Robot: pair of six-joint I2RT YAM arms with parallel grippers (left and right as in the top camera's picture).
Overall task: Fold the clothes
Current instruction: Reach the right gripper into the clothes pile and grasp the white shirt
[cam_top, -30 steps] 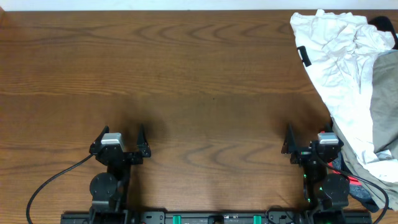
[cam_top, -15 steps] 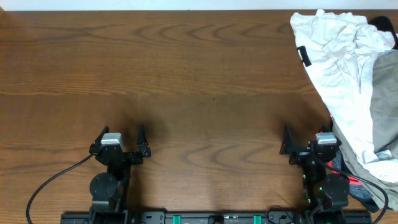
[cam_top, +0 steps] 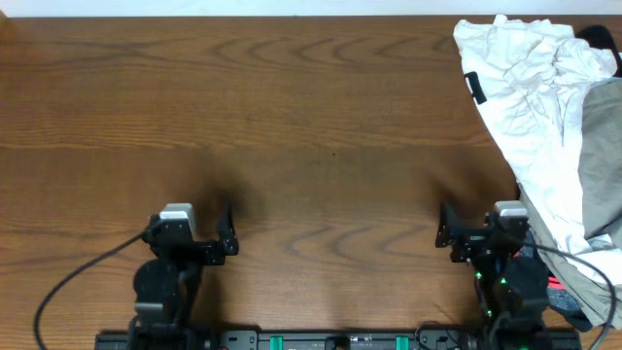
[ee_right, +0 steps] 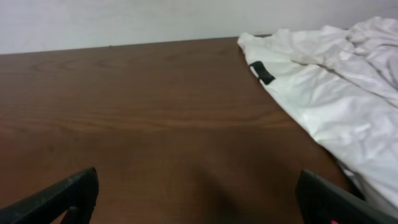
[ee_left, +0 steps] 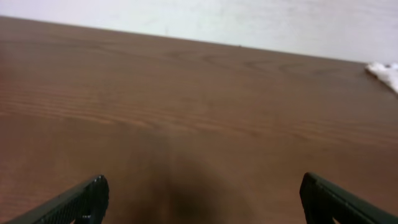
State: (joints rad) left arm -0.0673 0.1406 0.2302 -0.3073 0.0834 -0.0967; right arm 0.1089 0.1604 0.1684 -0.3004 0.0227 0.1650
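The clothes lie in a pile at the table's far right. On top is a large wrinkled white garment [cam_top: 530, 87] with a small dark label [cam_top: 473, 87]. A khaki piece [cam_top: 603, 165] lies beside it and a black piece [cam_top: 601, 39] shows at the back. The right wrist view shows the white garment [ee_right: 336, 87] and its label [ee_right: 262, 72] ahead to the right. My left gripper [cam_top: 190, 222] stands open near the front left over bare wood, far from the pile. My right gripper [cam_top: 481, 219] is open with nothing between its fingers, just left of the garment's lower edge.
The brown wooden table [cam_top: 311, 126] stretches across the view, with a pale wall behind it [ee_left: 249, 18]. A corner of white cloth [ee_left: 385, 71] shows at the far right of the left wrist view. Cables [cam_top: 68, 287] trail from both wrists out toward the sides.
Both arms have shifted slightly near the front edge; the right gripper has edged a little to the left. Both stay open and the clothes have not moved.
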